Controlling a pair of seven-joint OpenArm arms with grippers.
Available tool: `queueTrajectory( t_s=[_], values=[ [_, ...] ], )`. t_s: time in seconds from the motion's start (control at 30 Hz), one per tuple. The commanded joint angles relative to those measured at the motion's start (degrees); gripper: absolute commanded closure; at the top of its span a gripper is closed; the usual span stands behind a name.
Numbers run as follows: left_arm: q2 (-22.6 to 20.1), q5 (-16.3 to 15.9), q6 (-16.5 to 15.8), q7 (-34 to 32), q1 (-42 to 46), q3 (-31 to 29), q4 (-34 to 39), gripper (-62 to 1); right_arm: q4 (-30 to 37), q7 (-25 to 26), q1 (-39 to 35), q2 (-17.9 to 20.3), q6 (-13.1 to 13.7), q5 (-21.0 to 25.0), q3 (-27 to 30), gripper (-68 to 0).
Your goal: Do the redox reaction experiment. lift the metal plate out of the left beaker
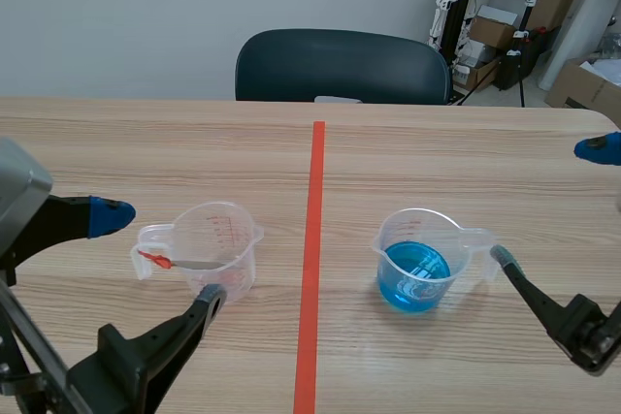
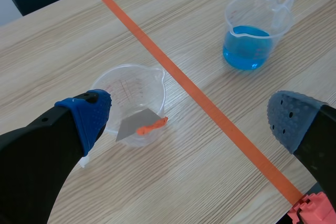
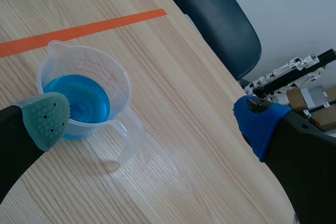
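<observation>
left gripper stood wide, holding nothing, by the clear beaker | metal plate leaned inside it | right gripper stood wide beside the beaker of blue liquid

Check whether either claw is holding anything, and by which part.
Nothing is held. The left claw is open by the clear beaker, the metal plate inside it ungripped; the right claw is open by the blue-liquid beaker.

The table is pale wood grain, smooth and matt, with flat orange-red tape down it. The nine o'clock beaker is clear, glossy plastic; the plate inside looks dull grey metal. The three o'clock beaker is the same clear plastic, its blue liquid shiny. The chair looks matt.
</observation>
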Motion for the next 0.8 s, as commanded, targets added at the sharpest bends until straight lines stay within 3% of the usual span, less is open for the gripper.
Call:
queueTrajectory(
  t_s=[0.0,0.1,0.33,0.6,0.77],
  values=[
    [0.5,-0.5,0.4,-1.7,1.6,-1.0,0.5,-62.3,0.8,2.2,-1.0,1.7,-0.3,0.6,0.4,-66.7],
    [0.5,-1.9,2.3,-3.8,3.3,-2.3,0.5,-62.3,0.8,3.7,-1.9,3.0,-0.3,0.9,0.4,-66.7],
    [0.5,-3.8,2.0,-9.1,6.6,-2.8,0.5,-62.3,0.8,6.1,-3.6,5.2,-0.5,1.3,0.4,-66.7],
    [0.5,-1.7,2.5,-10.0,10.3,-3.5,0.5,-62.3,0.8,9.7,-5.9,7.3,-2.5,1.2,0.4,-66.7],
    [2.8,0.2,2.4,-10.6,13.0,-5.0,0.5,-62.3,0.9,10.6,-5.9,7.5,-2.9,1.2,0.4,-66.7]
  ],
)
